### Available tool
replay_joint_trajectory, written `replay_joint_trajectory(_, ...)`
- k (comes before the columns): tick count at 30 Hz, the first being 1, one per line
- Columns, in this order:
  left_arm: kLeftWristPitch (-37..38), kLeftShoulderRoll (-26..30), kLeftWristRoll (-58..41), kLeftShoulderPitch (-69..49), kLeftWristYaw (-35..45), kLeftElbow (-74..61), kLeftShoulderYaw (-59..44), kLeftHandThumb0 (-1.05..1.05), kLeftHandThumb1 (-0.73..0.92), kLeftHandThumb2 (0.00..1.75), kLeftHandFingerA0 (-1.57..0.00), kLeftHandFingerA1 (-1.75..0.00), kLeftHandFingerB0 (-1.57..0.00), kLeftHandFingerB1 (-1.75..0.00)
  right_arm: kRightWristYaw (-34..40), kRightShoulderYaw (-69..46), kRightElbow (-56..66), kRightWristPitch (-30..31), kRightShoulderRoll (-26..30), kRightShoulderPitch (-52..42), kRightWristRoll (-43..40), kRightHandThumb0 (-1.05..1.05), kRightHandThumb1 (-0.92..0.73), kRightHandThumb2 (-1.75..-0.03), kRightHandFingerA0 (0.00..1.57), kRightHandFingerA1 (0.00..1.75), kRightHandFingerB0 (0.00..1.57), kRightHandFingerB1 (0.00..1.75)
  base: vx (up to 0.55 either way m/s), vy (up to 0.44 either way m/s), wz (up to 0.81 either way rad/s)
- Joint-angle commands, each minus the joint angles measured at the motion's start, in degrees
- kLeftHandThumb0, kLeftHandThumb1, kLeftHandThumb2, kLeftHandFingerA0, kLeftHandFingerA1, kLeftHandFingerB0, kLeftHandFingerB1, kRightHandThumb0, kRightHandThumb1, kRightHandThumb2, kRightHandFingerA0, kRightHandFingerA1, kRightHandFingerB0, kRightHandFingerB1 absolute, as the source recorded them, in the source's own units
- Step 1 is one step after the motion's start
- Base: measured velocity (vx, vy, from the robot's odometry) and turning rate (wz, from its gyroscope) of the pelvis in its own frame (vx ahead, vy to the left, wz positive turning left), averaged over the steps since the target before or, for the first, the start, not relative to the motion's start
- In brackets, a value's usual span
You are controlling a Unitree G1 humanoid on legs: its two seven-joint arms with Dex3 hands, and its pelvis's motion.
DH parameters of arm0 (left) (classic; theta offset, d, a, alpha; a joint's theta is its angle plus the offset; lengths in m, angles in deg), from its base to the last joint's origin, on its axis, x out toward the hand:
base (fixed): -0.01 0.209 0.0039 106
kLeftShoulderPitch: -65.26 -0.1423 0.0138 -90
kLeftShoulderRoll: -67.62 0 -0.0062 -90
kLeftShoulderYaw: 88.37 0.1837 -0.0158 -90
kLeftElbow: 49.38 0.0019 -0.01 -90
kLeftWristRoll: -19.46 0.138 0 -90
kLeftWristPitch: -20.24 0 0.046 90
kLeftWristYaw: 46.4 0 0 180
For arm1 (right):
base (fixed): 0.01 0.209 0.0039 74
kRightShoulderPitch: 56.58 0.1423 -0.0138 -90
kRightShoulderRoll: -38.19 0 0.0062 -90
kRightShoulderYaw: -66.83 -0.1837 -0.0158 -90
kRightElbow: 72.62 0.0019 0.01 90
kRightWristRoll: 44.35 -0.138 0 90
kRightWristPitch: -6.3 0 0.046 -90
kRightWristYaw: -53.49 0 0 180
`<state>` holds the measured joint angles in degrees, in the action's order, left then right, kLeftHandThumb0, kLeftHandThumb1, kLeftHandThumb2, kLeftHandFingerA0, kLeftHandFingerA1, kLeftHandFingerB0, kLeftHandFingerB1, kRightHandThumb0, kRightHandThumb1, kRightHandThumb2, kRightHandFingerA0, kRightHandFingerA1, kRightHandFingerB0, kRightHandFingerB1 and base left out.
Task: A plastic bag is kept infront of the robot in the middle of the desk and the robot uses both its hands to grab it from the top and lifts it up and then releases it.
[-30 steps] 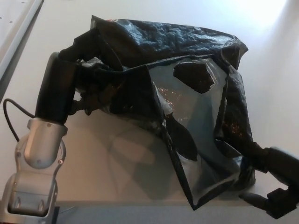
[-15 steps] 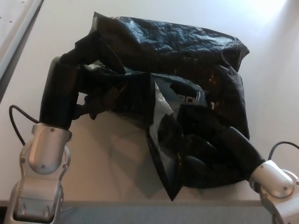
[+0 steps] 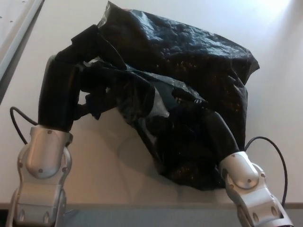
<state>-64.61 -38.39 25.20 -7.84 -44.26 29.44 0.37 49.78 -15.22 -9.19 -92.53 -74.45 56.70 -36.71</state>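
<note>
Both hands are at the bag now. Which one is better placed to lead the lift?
Left, probably. The left hand visibly grips the plastic bag at its upper edge. The right hand is buried in the folds; only its forearm shows.

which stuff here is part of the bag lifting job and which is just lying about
Part of the job:
plastic bag
left hand
right hand

Just there:
desk
pale panel with small holes

Right hand [image 3: 189, 118] now deep in the bag [image 3: 189, 56], up from the desk's near edge; silver wrist and cable show. Bag bunches up, its translucent opening now closed over and its top edge higher. Left hand [image 3: 102, 90] sits slightly higher.
</note>
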Motion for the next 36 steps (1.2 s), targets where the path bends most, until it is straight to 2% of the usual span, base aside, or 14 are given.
replay_joint_trajectory(1, -9.9, -1.4, -8.8, -0.3, 0.9, -6.3, -2.4, -0.21, 0.63, 0.59, -0.98, -1.75, -0.65, -1.75, 18.4, -8.2, -4.4, -11.8, -4.2, 3.6, -0.5, -0.18, -0.78, -0.63, 0.87, 1.75, 0.66, 1.75, 0.0, 0.0, 0.0)
replay_joint_trajectory(4, -10.6, -0.9, -8.6, 1.1, 1.1, -6.2, -2.8, -0.22, 0.64, 0.59, -0.96, -1.75, -0.63, -1.75, 15.9, -10.0, -1.8, -12.2, -2.7, 5.0, -1.6, -0.2, -0.75, -0.63, 0.83, 1.75, 0.67, 1.75, 0.0, 0.0, 0.0)
replay_joint_trajectory(6, -12.7, 0.0, -7.5, 3.3, 0.5, -6.8, -3.2, -0.23, 0.65, 0.59, -0.97, -1.75, -0.64, -1.75, 17.4, -10.8, -1.9, -17.1, 0.3, 8.6, 1.0, -0.12, -0.7, -0.61, 0.89, 1.75, 0.71, 1.75, 0.0, 0.0, 0.0)
replay_joint_trajectory(13, -9.4, 6.0, -3.9, 16.7, -0.4, -2.3, -6.9, -0.3, 0.64, 0.59, -0.97, -1.75, -0.69, -1.75, 16.8, -15.4, 10.4, -11.2, 8.1, 26.0, 2.5, -0.29, -0.68, -0.6, 0.92, 1.75, 0.7, 1.75, 0.0, 0.0, 0.0)
replay_joint_trajectory(14, -9.6, 6.6, -4.3, 18.6, -0.3, -1.9, -7.4, -0.31, 0.64, 0.58, -0.96, -1.75, -0.67, -1.75, 16.7, -15.8, 12.9, -9.4, 9.0, 28.0, 2.9, -0.35, -0.49, -0.87, 1.24, 1.44, 1.03, 1.33, 0.0, 0.0, 0.0)
replay_joint_trajectory(15, -10.2, 6.8, -4.4, 19.1, -0.3, -2.1, -7.6, -0.31, 0.64, 0.58, -0.96, -1.75, -0.67, -1.75, 16.7, -15.8, 13.8, -8.6, 9.2, 28.4, 3.1, -0.35, -0.49, -0.87, 1.24, 1.44, 1.03, 1.33, 0.0, 0.0, 0.0)
replay_joint_trajectory(16, -11.1, 7.7, -3.3, 20.8, -0.8, -2.0, -7.9, -0.39, 0.44, 0.84, -1.26, -1.45, -0.99, -1.32, 16.4, -16.2, 14.9, -9.1, 10.3, 30.7, 3.0, -0.29, -0.68, -0.6, 0.94, 1.75, 0.71, 1.75, 0.0, 0.0, 0.0)
replay_joint_trajectory(17, -11.7, 8.4, -3.0, 22.6, -1.2, -1.7, -8.3, -0.32, 0.62, 0.58, -0.92, -1.75, -0.65, -1.75, 17.1, -16.3, 16.0, -9.6, 12.0, 32.8, 4.8, -0.3, -0.68, -0.61, 0.99, 1.75, 0.74, 1.75, 0.0, 0.0, 0.0)
replay_joint_trajectory(19, -11.9, 8.9, -2.9, 24.2, -1.2, -1.2, -8.5, -0.31, 0.63, 0.58, -0.92, -1.75, -0.65, -1.75, 17.3, -16.5, 16.7, -10.2, 13.7, 34.4, 5.8, -0.3, -0.69, -0.61, 0.99, 1.75, 0.73, 1.75, 0.0, 0.0, 0.0)
replay_joint_trajectory(24, -12.7, 10.8, -3.2, 32.1, -2.2, 1.1, -9.8, -0.33, 0.64, 0.57, -0.85, -1.75, -0.64, -1.75, 12.9, -20.1, 21.1, -5.7, 15.3, 41.8, -4.4, -0.3, -0.69, -0.6, 1.03, 1.75, 0.75, 1.75, 0.0, 0.0, 0.0)
replay_joint_trajectory(25, -13.4, 11.0, -3.0, 34.3, -2.8, 0.9, -9.9, -0.38, 0.45, 0.84, -1.19, -1.42, -0.95, -1.3, 13.1, -21.2, 21.6, -4.5, 15.5, 43.5, -5.8, -0.3, -0.69, -0.6, 1.02, 1.75, 0.75, 1.75, 0.0, 0.0, 0.0)
replay_joint_trajectory(26, -14.3, 11.1, -2.8, 36.3, -3.2, 0.5, -9.8, -0.31, 0.64, 0.58, -0.91, -1.75, -0.63, -1.75, 14.0, -21.5, 21.2, -4.6, 16.3, 44.7, -4.5, -0.35, -0.68, -0.6, 1.01, 1.75, 0.75, 1.75, 0.0, 0.0, 0.0)
replay_joint_trajectory(30, -15.8, 10.9, -3.8, 42.8, -3.7, -0.1, -9.9, -0.29, 0.64, 0.59, -0.91, -1.75, -0.67, -1.75, 15.3, -23.1, 20.9, -3.7, 18.3, 48.0, -3.8, -0.34, -0.68, -0.62, 0.99, 1.75, 0.79, 1.75, 0.0, 0.0, 0.0)
replay_joint_trajectory(36, -13.8, 11.6, -3.2, 51.6, -4.2, -0.5, -9.2, -0.27, 0.63, 0.58, -0.91, -1.75, -0.61, -1.75, 13.8, -24.2, 24.4, -2.1, 18.8, 48.2, -7.0, -0.31, -0.71, -0.61, 1.03, 1.75, 0.72, 1.75, 0.0, 0.0, 0.0)
